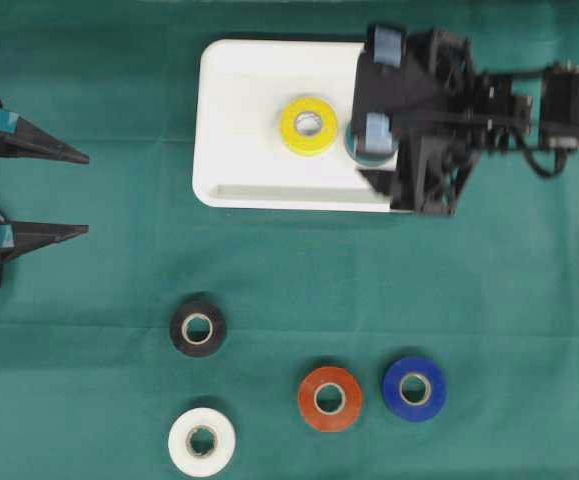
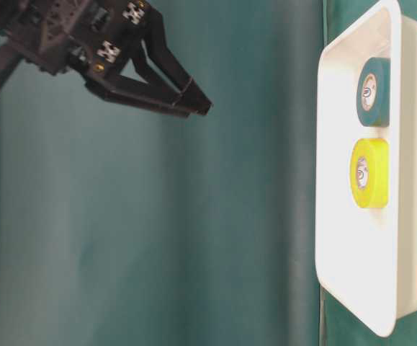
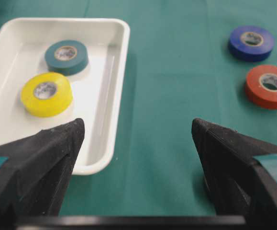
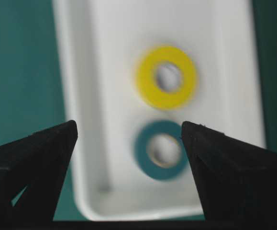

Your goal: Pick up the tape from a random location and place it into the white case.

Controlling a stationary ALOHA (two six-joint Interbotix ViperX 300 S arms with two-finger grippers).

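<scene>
Above white case (image 1: 269, 185), spread right tool (image 4: 128, 132)

A robotics lab bench: a green cloth (image 1: 119, 250) covers the table, two black robot arms reach in from opposite edges, with cameras on their wrists.

We find no text, brand, number or sign that can be read anywhere; the faint marks on the inner core labels of the yellow tape roll (image 2: 370, 173) and the teal tape roll (image 2: 374, 91) are too small and blurred to make out.
</scene>
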